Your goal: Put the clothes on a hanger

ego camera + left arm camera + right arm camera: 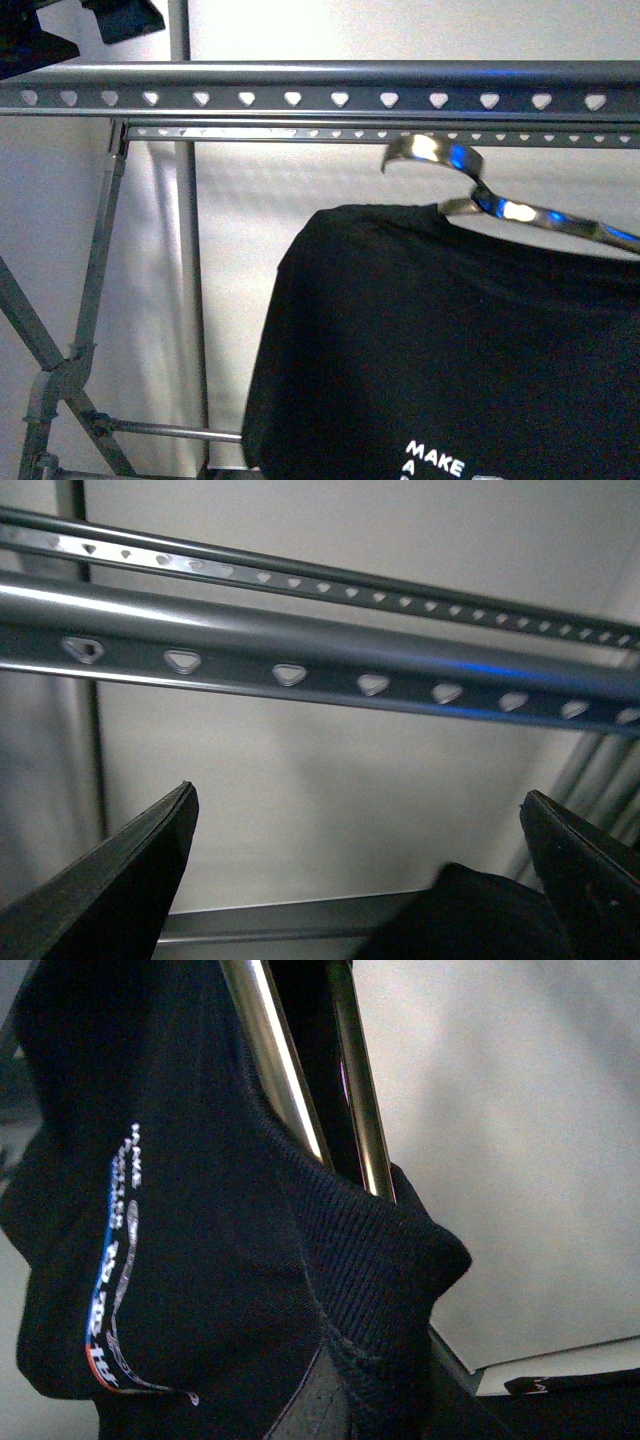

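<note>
- At the far left of the front view stand the upright leg and crossed braces of the rack (95, 300), grey metal against a pale wall (400, 30). A dark blurred shape (100, 20) fills the top corner (probably part of the left arm, though I cannot be sure).
- The left gripper (360, 790) is spread wide with nothing between its fingers. Its wrist view looks up at the rail, and a fold of black cloth lies at the lower edge.
- The rail (320, 98) runs the whole width, with a row of heart-shaped holes along it. A thinner rail of the same pattern sits close behind it.
- From the centre to the right, the T-shirt (420, 340) hangs beneath the rail, draped over a wire hanger (520, 212). The top of its white print shows at the bottom edge. It is not yet on the rack.
- The hanger's hook sits just under the rail, apart from it, and its shoulder runs off the right edge.
- The right gripper cannot be made out. Its wrist view shows only the ribbed collar, the print and two shiny rods of the hanger rising out of the neck, so I cannot tell how it is set.
- The shirt looks soft, light and limp (likely to sway and sag), so the cloth gives no firm hold.
- The stiff wire just below the hook seems the better place to grip. The polished metal looks slippery and could twist as the hook is lifted over the rail.
</note>
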Robot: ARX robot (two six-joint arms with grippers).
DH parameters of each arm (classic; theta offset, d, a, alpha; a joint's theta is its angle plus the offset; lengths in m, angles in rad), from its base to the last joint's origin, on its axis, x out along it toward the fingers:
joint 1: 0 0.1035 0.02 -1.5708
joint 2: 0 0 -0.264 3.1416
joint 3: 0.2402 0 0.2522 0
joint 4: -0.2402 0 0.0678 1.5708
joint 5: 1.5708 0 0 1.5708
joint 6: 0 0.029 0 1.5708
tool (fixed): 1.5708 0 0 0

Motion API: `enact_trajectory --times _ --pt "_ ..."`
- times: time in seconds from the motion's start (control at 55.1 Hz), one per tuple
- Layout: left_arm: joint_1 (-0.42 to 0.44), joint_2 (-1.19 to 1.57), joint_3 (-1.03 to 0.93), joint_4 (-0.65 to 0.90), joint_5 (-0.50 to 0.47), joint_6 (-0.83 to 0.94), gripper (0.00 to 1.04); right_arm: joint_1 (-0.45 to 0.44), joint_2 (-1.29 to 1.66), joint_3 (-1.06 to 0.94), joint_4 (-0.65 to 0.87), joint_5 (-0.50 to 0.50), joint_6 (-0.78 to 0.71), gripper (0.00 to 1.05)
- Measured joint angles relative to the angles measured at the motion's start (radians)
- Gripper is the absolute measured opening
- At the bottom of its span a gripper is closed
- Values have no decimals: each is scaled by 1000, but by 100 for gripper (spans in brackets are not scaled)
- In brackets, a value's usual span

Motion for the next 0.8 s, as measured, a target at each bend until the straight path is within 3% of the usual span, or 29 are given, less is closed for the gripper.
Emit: enact_trajectory --times 0.073,0.127,0.308,0.526,0.798 --pt "-17 -44 -15 -119 -143 11 88 34 -9 40 -4 32 103 3" --pt "-27 -130 -124 -166 -246 73 76 80 -8 116 -31 93 274 3" --pt "-23 -303 -427 -31 -249 139 43 195 0 262 -121 185 679 3" --pt "34 -424 -699 78 -188 155 4 314 73 334 -140 253 861 3" --pt "45 -586 -922 135 -185 156 4 370 205 488 -130 273 1217 3"
